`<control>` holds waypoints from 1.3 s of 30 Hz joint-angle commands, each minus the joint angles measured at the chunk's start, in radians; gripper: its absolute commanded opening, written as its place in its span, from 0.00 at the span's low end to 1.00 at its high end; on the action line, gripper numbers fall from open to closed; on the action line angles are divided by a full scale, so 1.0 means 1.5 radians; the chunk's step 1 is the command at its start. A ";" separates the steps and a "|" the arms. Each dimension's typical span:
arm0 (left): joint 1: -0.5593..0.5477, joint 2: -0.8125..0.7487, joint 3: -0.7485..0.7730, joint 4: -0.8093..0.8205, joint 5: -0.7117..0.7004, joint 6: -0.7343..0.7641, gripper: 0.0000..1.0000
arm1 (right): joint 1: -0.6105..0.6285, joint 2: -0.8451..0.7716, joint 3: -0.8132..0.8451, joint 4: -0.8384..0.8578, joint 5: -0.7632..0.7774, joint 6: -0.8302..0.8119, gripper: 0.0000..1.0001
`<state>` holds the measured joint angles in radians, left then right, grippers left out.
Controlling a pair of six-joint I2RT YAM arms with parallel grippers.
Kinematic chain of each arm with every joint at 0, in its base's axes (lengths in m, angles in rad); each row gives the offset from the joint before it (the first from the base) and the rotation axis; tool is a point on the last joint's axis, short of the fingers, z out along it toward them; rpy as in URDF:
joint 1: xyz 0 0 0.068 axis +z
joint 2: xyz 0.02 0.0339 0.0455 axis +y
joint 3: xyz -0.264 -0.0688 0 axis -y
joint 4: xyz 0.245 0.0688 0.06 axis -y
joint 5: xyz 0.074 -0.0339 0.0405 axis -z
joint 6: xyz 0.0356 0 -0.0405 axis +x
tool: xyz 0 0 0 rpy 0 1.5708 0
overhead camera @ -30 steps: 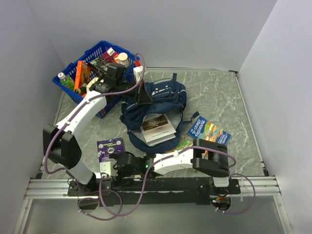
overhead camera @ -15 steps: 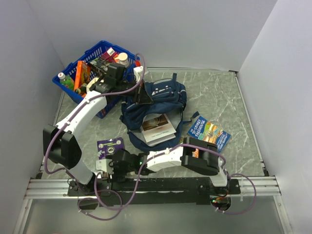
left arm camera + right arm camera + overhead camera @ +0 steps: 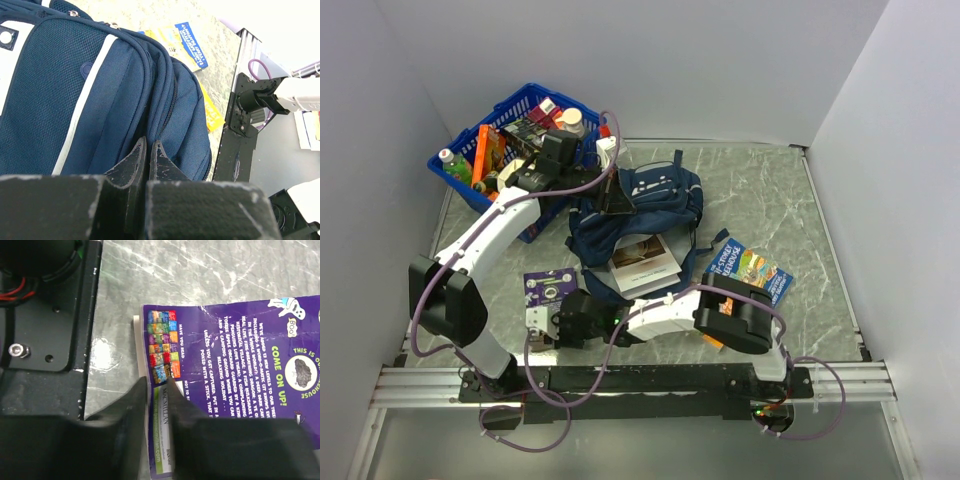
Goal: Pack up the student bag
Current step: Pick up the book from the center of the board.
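On white-walled marbled table (image 3: 760, 190), left tool (image 3: 149, 145) pinches student bag (image 3: 60, 100), right tool (image 3: 156, 385) purple book (image 3: 240, 370)

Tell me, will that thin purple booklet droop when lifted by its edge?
Probably droops: the purple booklet looks thin, and its cover is already creased. Likely light. The smooth printed cover may slip between the right fingers pinching one edge.

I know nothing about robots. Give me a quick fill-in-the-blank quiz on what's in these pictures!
1. The left tool pinches the student bag, while the right tool grips a book with a ___ cover.
2. The basket of supplies stands at the table's far ___ corner.
3. A white-covered book pokes out of the student ___.
Missing words: purple; left; bag.
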<state>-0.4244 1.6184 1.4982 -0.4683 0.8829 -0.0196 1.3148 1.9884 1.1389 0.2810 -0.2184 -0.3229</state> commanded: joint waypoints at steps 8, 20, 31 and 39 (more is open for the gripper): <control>0.007 -0.022 0.037 0.044 -0.026 0.006 0.01 | -0.003 -0.131 -0.109 0.009 0.086 0.084 0.00; 0.007 -0.011 0.041 0.066 -0.064 0.027 0.01 | 0.039 -0.481 -0.150 -0.108 0.219 0.073 0.00; 0.008 0.001 0.040 0.076 -0.086 0.036 0.01 | 0.092 -0.679 -0.089 -0.267 0.393 0.011 0.00; 0.008 0.002 0.034 0.073 -0.097 0.044 0.01 | 0.094 -0.753 -0.050 -0.317 0.454 -0.050 0.00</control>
<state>-0.4316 1.6207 1.5135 -0.4301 0.8146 0.0078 1.4513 0.9249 0.9718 -0.1978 0.3595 -0.3279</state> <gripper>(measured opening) 0.034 0.029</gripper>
